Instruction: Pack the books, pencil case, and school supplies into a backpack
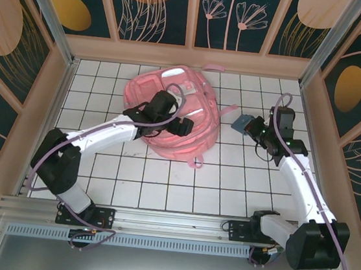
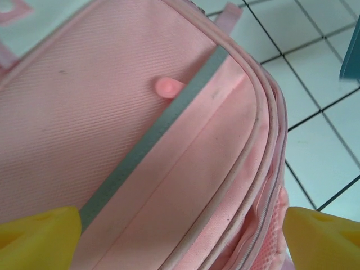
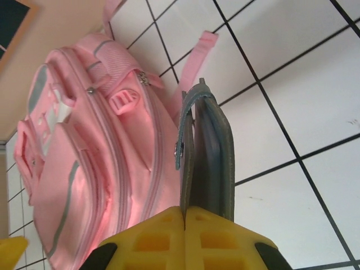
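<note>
The pink backpack lies flat on the white tiled table, back centre. My left gripper hovers over its right part, open, yellow fingertips wide on either side of the pink fabric and a grey stripe, holding nothing. My right gripper is to the right of the backpack, shut on a grey-blue felt pencil case. In the right wrist view the pencil case stands edge-on above the closed gripper, beside the backpack. The books are out of view.
Wooden walls enclose the table on the left, back and right. A pink strap trails off the backpack toward the back wall. A metal rail runs along the front edge by the arm bases.
</note>
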`<state>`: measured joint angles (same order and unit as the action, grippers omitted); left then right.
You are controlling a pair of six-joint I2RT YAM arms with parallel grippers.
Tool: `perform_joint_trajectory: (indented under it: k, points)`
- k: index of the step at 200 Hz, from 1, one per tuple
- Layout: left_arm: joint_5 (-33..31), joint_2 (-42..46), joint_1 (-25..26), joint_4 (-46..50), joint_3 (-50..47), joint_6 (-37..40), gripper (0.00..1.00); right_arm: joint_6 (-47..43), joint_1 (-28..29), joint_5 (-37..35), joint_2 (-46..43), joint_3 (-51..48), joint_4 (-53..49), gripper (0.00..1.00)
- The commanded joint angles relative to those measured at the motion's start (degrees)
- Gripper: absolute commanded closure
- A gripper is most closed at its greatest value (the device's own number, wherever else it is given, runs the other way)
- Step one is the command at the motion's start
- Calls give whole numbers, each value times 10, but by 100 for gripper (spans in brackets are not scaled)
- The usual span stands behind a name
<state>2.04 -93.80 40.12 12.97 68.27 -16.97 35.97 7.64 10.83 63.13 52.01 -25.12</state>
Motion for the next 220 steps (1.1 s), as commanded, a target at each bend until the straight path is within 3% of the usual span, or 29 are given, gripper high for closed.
perform_joint_trajectory:
  k: [1, 25, 63, 105, 172, 198, 220]
  points:
    - [-15, -26, 7, 47, 34, 90, 8, -17, -8, 25, -1, 25, -11, 100]
    - [-21, -64, 13, 99, 66, 136, 3, -16, -10, 31, 0, 25, -9, 100]
    - [-75, -117, 14, 152, 122, 147, 4, -13, -11, 39, 3, 25, -2, 100]
    - [-162, -132, 13, 167, 158, 128, 24, -17, -11, 42, 2, 37, 0, 100]
    - [-152, -87, 12, 169, 170, 143, 29, -12, -11, 55, 5, 42, 11, 100]
    - [-89, -100, -1, 207, 194, 147, 26, -9, -11, 60, 5, 43, 15, 100]
    - [-96, -114, -10, 221, 211, 136, 32, -7, -9, 67, 4, 43, 20, 100]
